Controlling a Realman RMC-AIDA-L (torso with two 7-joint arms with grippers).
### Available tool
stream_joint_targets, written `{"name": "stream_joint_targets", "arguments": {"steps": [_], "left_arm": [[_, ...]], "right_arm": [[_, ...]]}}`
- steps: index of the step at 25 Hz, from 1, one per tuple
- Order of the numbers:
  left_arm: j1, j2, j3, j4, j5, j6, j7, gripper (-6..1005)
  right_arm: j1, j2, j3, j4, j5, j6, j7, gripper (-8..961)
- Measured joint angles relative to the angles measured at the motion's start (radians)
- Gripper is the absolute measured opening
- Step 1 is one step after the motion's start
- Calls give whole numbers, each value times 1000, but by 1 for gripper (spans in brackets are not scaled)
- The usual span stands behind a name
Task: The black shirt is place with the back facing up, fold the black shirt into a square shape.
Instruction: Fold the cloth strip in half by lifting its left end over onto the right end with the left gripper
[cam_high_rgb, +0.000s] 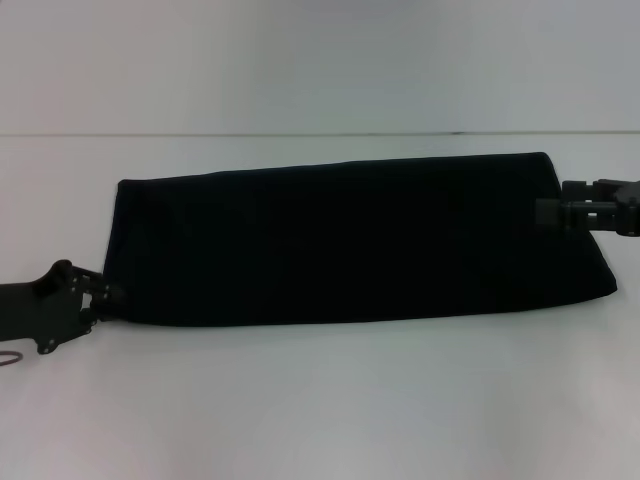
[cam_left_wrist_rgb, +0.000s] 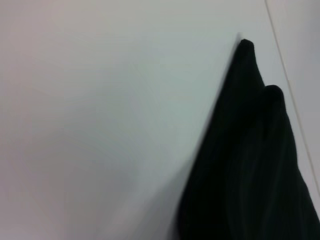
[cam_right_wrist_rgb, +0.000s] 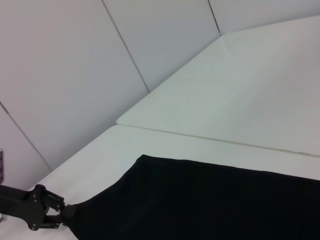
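One black shirt (cam_high_rgb: 350, 240) lies on the white counter (cam_high_rgb: 320, 400), folded into a long band that runs from the robot's left to its right; no lettering shows on the side facing up. Two tools are at work, one at each end.

The left tool (cam_high_rgb: 108, 296) meets the near left corner of the band, and the cloth hides its fingertips, so whether they pinch the fabric or merely touch it cannot be told. The right wrist view shows the same tool (cam_right_wrist_rgb: 67, 216) at the shirt's (cam_right_wrist_rgb: 210, 200) corner, again with its tips lost against the dark cloth.

The right tool (cam_high_rgb: 550, 214) sits at the shirt's right edge, towards the far corner, its front part overlapping the fabric. Black on black, its grip is likewise impossible to read.

The left wrist view shows only the shirt (cam_left_wrist_rgb: 250, 170) as a dark wedge with two rounded folds at its tip, cut off by the frame, and no fingers at all.
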Motion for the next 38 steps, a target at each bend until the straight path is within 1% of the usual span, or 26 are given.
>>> {"name": "stream_joint_targets", "arguments": {"steps": [3,7,12,17,23,27,32,38], "left_arm": [[1,-1,1,-3,12,-8,1,306],[0,-2,8,-3,14,-12,8,205],[-3,-3,14,-3,14,-12,66,79],[-1,-5,13,-3,9,1,185,31],[16,-10,6,12,6,4,341,32],[38,-9,3,56,9,17,419,31],[97,6,-2,160,13,84,442,32],[162,43,-92,254,30,156,458,32]], "right_arm": [[0,0,0,2,1,0,-5,897],[-1,1,0,2,1,0,-5,895],[-4,9,0,2,4,0,-5,882],[-6,23,1,2,12,0,-5,882],[-8,40,2,2,55,-4,-1,881],[-9,51,2,5,92,12,6,881],[-11,57,3,29,144,57,8,882],[-1,61,1,45,173,111,-2,882]]}}
